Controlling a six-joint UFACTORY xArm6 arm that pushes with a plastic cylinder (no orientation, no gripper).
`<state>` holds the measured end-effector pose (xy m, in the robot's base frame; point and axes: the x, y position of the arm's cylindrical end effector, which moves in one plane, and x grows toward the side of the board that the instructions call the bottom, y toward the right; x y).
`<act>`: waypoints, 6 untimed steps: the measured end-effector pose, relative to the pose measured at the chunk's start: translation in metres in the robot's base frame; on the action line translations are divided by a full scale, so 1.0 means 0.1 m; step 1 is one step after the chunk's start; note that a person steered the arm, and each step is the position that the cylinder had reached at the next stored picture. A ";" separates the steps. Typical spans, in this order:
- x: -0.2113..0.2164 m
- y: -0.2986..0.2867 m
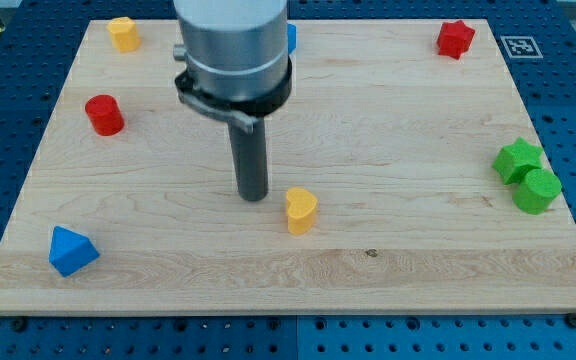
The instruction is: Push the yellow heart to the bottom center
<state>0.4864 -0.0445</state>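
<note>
The yellow heart (pixel 300 209) lies on the wooden board (pixel 388 140) a little below the middle of the view. My tip (pixel 252 196) rests on the board just to the view's left of the heart and slightly above it, with a small gap between them. The rod rises from the tip to the arm's grey end at the view's top.
A yellow block (pixel 123 33) sits at the top left, a red cylinder (pixel 104 115) at the left, a blue triangle (pixel 71 250) at the bottom left. A blue block (pixel 291 38) peeks out behind the arm. A red star (pixel 456 39) is at the top right. A green star (pixel 517 159) and green cylinder (pixel 538 190) touch at the right edge.
</note>
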 end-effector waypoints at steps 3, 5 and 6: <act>0.29 0.59; 0.24 0.50; 0.26 0.46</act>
